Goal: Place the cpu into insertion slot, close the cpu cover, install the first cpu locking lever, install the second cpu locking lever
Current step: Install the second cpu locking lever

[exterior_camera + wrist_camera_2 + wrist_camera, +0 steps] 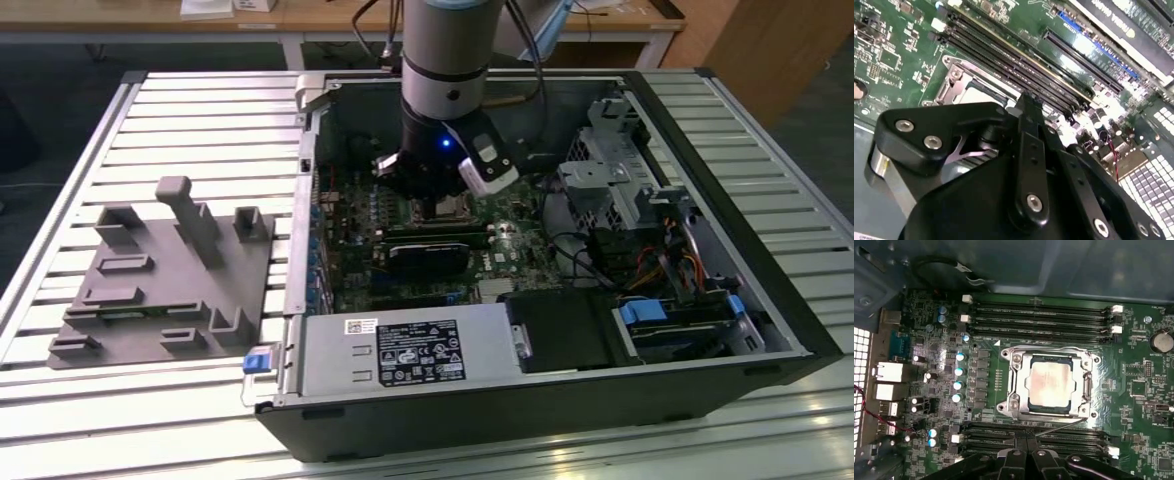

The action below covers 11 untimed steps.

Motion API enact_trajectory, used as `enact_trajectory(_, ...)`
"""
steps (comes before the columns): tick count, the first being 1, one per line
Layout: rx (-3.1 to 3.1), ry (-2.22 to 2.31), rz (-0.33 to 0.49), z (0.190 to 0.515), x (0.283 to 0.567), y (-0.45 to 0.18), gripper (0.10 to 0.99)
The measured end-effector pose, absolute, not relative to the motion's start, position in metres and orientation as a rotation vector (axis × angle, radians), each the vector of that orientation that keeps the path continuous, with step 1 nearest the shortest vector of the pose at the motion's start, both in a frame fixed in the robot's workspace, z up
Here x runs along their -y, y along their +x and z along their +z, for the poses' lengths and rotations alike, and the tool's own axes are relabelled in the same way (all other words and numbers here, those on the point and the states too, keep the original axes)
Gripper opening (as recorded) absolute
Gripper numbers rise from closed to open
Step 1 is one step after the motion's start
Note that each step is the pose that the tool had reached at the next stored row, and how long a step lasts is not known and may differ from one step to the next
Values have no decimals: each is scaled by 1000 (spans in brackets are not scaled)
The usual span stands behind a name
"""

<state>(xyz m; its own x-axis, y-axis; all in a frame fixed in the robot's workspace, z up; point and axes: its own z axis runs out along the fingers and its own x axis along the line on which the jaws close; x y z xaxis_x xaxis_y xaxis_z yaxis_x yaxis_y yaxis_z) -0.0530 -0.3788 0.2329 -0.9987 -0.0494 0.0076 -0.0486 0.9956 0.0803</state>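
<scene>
The open case [534, 250] lies on the worktop [174, 130]. Claw [1026, 457], fingers together and empty, hovers beside the slot [1050, 385]. The cpu [1051, 384] sits seated under the closed cover [1016, 385]. Judging by this, the lever step is in hand, calling for a precise push.

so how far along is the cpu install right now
The cpu sits in the insertion slot with the cpu cover closed flat around it. The gripper hovers just beside the socket, by a thin lever rod that looks unlatched, so the levers seem left.
</scene>
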Motion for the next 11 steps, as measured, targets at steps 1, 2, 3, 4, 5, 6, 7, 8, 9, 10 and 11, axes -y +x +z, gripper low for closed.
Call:
enact_trajectory(1, 3128, 76, -126, 232, 379, -53, 106)
enact_trajectory(2, 3128, 76, -126, 231, 379, -53, 106)
enact_trajectory(3, 3128, 76, -126, 229, 379, -53, 106)
enact_trajectory(4, 3127, 76, -126, 228, 379, -53, 106)
enact_trajectory(5, 3127, 76, -128, 227, 379, -53, 106)
enact_trajectory(6, 3127, 75, -137, 227, 379, -53, 106)
enact_trajectory(7, 3127, 75, -153, 227, 380, -53, 106)
enact_trajectory(8, 3126, 75, -170, 227, 380, -54, 106)
enact_trajectory(9, 3125, 75, -184, 227, 381, -54, 106)
enact_trajectory(10, 3125, 75, -192, 227, 382, -54, 106)
enact_trajectory(11, 3125, 75, -197, 226, 384, -55, 106)
